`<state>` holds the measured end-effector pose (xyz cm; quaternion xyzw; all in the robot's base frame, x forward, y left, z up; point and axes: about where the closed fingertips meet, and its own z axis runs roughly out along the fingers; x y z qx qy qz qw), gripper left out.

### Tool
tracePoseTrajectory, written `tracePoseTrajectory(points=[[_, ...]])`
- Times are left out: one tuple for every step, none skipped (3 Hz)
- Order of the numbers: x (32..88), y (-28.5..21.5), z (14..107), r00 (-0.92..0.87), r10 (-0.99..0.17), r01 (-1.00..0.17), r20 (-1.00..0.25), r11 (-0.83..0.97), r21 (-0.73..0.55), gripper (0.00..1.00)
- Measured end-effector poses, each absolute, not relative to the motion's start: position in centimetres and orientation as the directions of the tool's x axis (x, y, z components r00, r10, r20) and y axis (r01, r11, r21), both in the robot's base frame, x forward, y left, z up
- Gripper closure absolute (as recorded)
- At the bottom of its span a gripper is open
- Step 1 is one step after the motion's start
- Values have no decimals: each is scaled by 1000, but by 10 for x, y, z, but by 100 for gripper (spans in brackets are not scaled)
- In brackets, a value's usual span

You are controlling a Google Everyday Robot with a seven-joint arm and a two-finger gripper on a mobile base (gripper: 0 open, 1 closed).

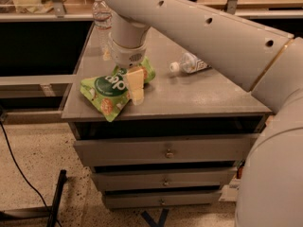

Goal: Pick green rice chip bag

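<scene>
The green rice chip bag (pixel 105 94) lies flat on the left part of the grey cabinet top (pixel 203 96). It is lime green with a dark green round logo and chip pictures, and one corner hangs over the front edge. My gripper (pixel 132 85) reaches down from the big white arm and sits on the bag's right side, touching it. The gripper's body covers part of the middle of the bag.
A clear water bottle (pixel 101 23) stands upright at the back left of the top. Another clear bottle (pixel 191 63) lies on its side to the right. Drawers (pixel 165 151) are below the top. A black cable (pixel 19 174) runs on the floor at the left.
</scene>
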<state>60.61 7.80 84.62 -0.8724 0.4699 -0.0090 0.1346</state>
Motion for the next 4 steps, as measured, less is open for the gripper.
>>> tracePoseTrajectory(points=[[606, 83, 839, 556, -824, -820, -104, -524, -232, 18], [606, 89, 832, 534, -838, -836, -117, -501, -224, 41], [610, 89, 833, 498, -857, -857, -132, -464, -223, 65], [618, 81, 846, 452, -878, -880, -157, -410, -238, 88]])
